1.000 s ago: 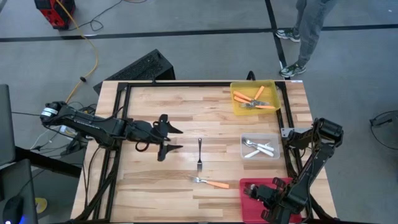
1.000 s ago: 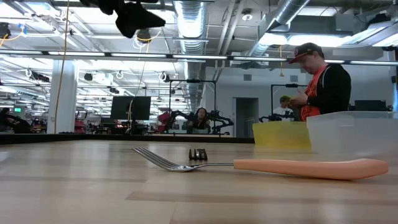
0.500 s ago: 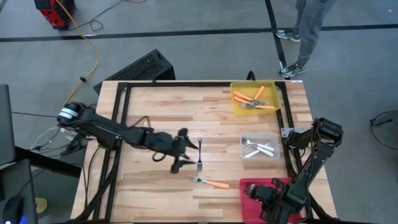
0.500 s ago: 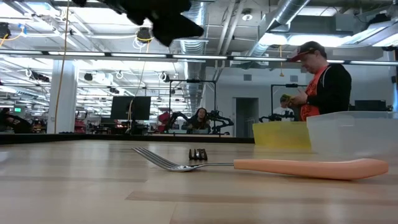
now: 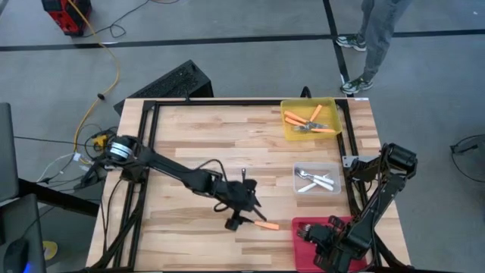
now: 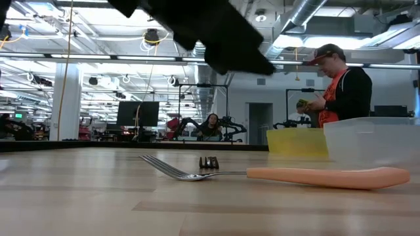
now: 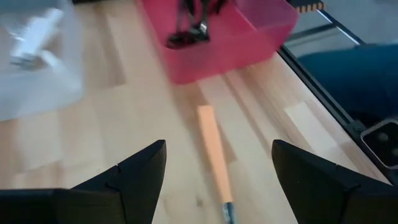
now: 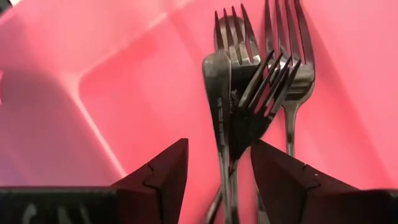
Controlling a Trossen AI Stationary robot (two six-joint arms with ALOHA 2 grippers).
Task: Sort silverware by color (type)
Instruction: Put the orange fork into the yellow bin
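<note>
Lower centre of the high view, the left gripper [image 5: 244, 206] hangs spread over the orange-handled metal-tined fork [image 5: 261, 224]; the right gripper [image 5: 322, 244], fingers parted, sits over the red rectangular plastic bin [image 5: 303, 225] of dark grey metal forks [image 8: 249, 99].

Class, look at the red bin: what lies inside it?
In the red bin lie dark forks, overlapping; at least three heads show. The right gripper, jaws open above, covers their handles, so the full count stays hidden.

Materials and finish, bench and bins

Bench [image 5: 189, 136]: pale wood planks, smooth, light sheen. Orange-handled fork [image 6: 275, 174]: matt plastic-looking handle, shiny metal tines. Red bin [image 8: 93, 81]: smooth glossy plastic; dark forks [image 8: 249, 93] inside are polished metal. Clear bin [image 6: 371, 141]: frosted translucent plastic. Yellow bin [image 5: 333, 129]: plastic. Left tool [image 7: 217, 180] fingers [image 7: 134, 180]: matt black.
</note>
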